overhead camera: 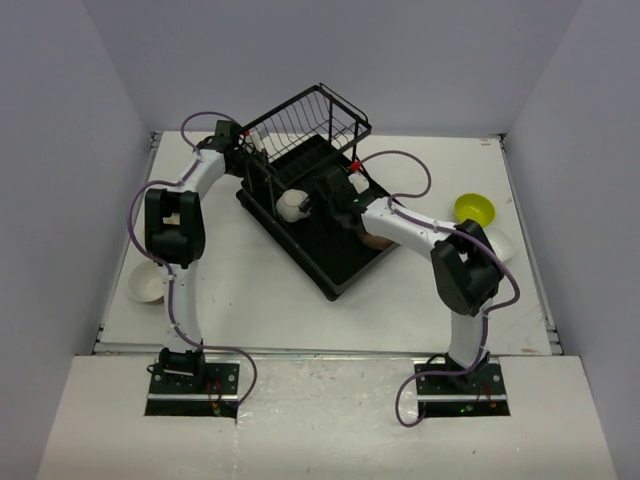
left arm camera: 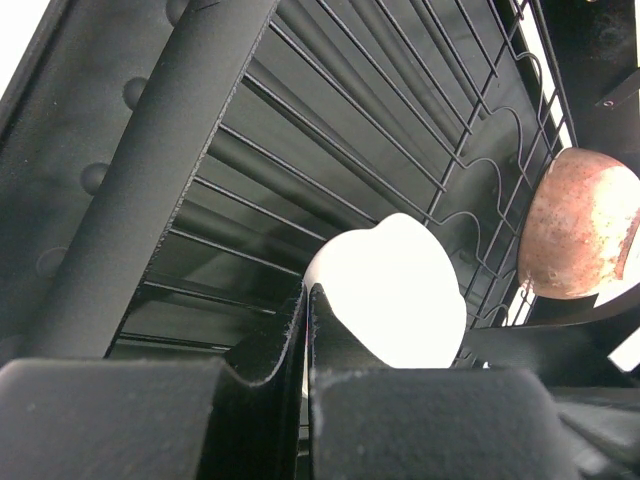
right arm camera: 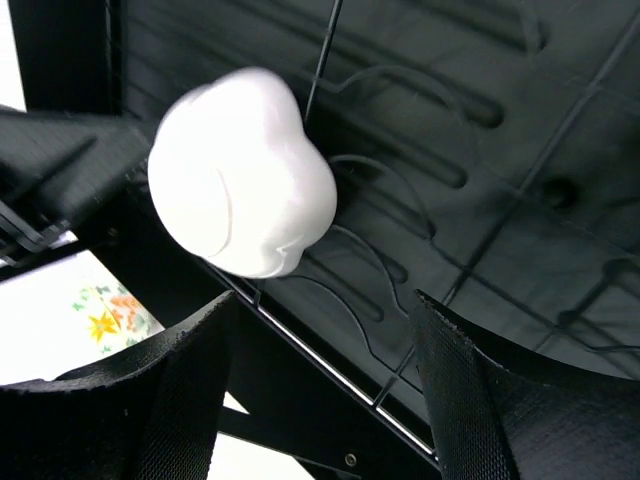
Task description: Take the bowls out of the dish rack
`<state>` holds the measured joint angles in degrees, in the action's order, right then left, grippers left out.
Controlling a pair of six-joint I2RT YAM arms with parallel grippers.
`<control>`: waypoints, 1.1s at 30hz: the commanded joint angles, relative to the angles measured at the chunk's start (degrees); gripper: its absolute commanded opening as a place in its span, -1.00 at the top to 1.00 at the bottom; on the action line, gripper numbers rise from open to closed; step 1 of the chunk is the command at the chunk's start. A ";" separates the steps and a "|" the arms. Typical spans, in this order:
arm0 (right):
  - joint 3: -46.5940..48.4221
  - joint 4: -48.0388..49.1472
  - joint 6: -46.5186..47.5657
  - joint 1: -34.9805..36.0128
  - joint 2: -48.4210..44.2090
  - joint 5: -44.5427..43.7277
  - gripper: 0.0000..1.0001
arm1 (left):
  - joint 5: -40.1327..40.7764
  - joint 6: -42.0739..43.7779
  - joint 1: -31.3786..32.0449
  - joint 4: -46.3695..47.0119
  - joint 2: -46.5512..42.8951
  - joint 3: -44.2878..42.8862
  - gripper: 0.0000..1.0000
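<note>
White bowl [right arm camera: 240, 170] resting in the dish rack [overhead camera: 330, 265] near a reddish-brown bowl [left arm camera: 580, 235]; right gripper [right arm camera: 322, 300] open and just short of it, left gripper [left arm camera: 307, 295] closed on nothing. The bowl looks rigid, light, glossy-slick and breakable, and is best pinched across its rim. A lime-green bowl [overhead camera: 475, 208] sits empty on the table [overhead camera: 260, 300], outside the rack.
</note>
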<state>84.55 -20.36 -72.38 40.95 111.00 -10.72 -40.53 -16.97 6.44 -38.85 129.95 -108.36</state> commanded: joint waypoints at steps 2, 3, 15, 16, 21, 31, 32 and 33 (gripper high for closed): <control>-0.53 -3.72 0.31 -0.70 -3.16 -5.28 -0.40 | -1.92 -0.61 0.33 -2.55 -1.19 -0.19 1.00; -0.79 -3.55 0.13 -0.78 -2.90 -5.10 -0.40 | -1.92 -0.61 0.33 -2.55 -1.19 -0.19 1.00; 3.95 -0.47 0.75 -1.49 3.61 -0.88 -0.36 | -3.06 -0.43 0.33 -2.11 -2.68 1.66 1.00; 4.39 -0.30 0.75 -1.49 3.87 -0.79 -0.36 | -3.15 -0.43 0.33 -2.11 -2.68 1.74 1.00; 6.50 0.06 1.54 -1.57 5.54 -0.27 -0.36 | -3.41 -0.43 0.24 -2.02 -2.86 2.01 1.00; 9.66 0.93 2.33 -2.45 8.35 1.05 -0.31 | -3.32 -0.52 0.24 -1.67 -3.39 3.15 1.00; 9.58 1.20 2.50 -2.45 8.27 1.05 -0.31 | -3.24 -0.52 0.24 -1.75 -3.39 3.06 1.00; 9.49 1.11 2.85 -2.45 7.75 0.70 -0.31 | -3.24 -0.43 0.24 -1.75 -3.39 2.98 1.00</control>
<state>90.85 -22.28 -70.43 39.44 117.82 -8.49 -41.32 -16.95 6.15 -36.32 129.80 -106.48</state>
